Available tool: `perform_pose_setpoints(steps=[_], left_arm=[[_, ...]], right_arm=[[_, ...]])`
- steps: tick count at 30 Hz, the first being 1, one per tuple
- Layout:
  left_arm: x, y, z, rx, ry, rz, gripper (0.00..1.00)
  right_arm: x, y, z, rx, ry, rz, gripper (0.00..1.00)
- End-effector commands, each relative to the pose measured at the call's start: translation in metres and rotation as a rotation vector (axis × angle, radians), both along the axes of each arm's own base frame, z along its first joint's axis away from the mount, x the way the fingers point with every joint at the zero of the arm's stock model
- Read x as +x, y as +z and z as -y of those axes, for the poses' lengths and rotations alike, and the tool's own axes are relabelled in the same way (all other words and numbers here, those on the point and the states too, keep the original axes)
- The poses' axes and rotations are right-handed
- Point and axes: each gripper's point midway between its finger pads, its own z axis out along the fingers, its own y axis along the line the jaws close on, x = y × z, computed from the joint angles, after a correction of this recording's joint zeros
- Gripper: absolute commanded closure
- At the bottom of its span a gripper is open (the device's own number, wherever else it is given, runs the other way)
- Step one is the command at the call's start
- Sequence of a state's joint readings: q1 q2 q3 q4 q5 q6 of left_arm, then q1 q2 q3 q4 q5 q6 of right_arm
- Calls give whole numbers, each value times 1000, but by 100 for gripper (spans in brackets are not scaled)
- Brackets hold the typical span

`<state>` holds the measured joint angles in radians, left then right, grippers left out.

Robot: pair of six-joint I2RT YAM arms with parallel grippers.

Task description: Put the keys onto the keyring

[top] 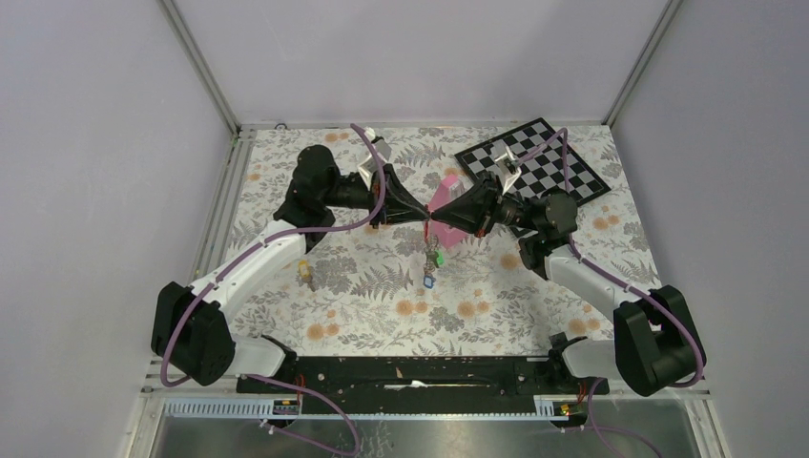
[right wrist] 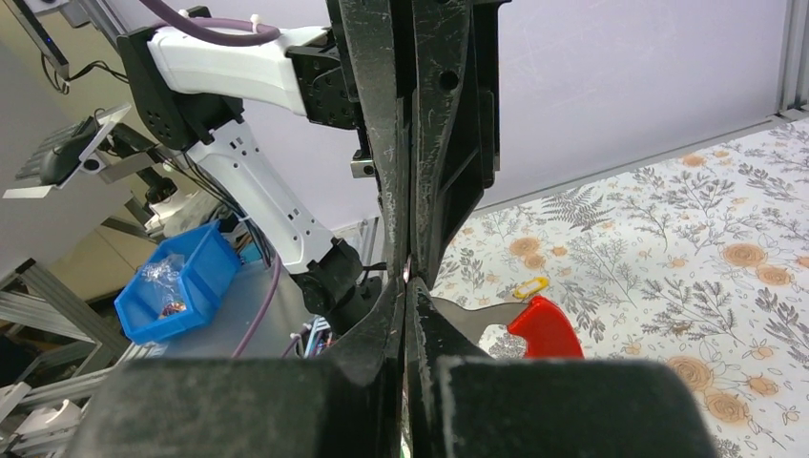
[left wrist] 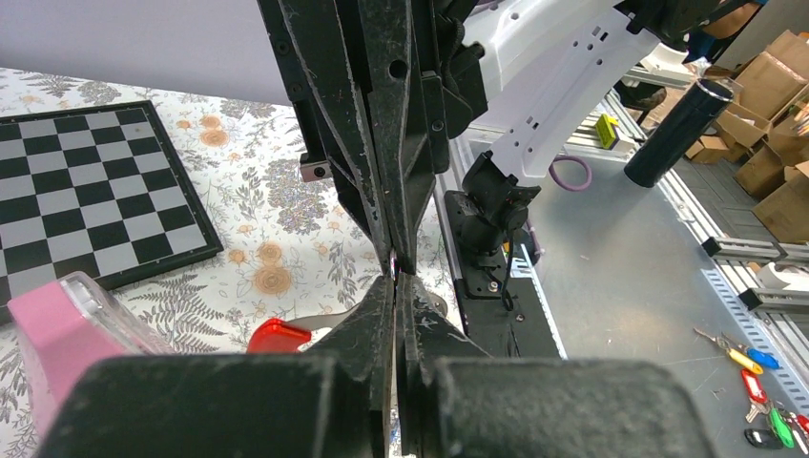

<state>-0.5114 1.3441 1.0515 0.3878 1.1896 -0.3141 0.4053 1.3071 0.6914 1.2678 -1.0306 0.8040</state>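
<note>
Left pincer [left wrist: 394, 283] and right pincer [right wrist: 407, 285], both closed, tips meeting at keyring [right wrist: 544, 329], hold unclear; tagged keys [top: 431, 267] alongside; yellow-tagged key [top: 305, 274] loose on surface [top: 382, 315], left; task judged unfinished.

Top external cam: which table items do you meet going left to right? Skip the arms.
In order: yellow-tagged key → green- and blue-tagged keys → chessboard. The pink box is left out because it overlaps the keys and the board.
</note>
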Motion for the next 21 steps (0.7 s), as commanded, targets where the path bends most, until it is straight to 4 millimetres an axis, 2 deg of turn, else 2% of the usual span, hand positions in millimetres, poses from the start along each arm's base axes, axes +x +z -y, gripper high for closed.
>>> perform_pose_setpoints(steps=[1,7,9,11,17,21], left_arm=[[-2,8,-3,1,-11,107,100],[-8,-12,-12,147,-17,338,100],[-14,-23,-15,213,-37,438,100],[-16,-29,-17,258,-50,559,100],[-25,-31,-26,269,-83,747,100],[-37,-40,-35,264,-159,879,100]], right_arm=[[-5,14,4,25,-11,134,94],[-20,-5,6,-104,72,258,61],[-23,-17,6,-158,103,250,55],[-25,-26,8,-192,120,259,53],[-22,-48,9,-263,125,268,51],[-21,-56,10,-285,119,258,50]])
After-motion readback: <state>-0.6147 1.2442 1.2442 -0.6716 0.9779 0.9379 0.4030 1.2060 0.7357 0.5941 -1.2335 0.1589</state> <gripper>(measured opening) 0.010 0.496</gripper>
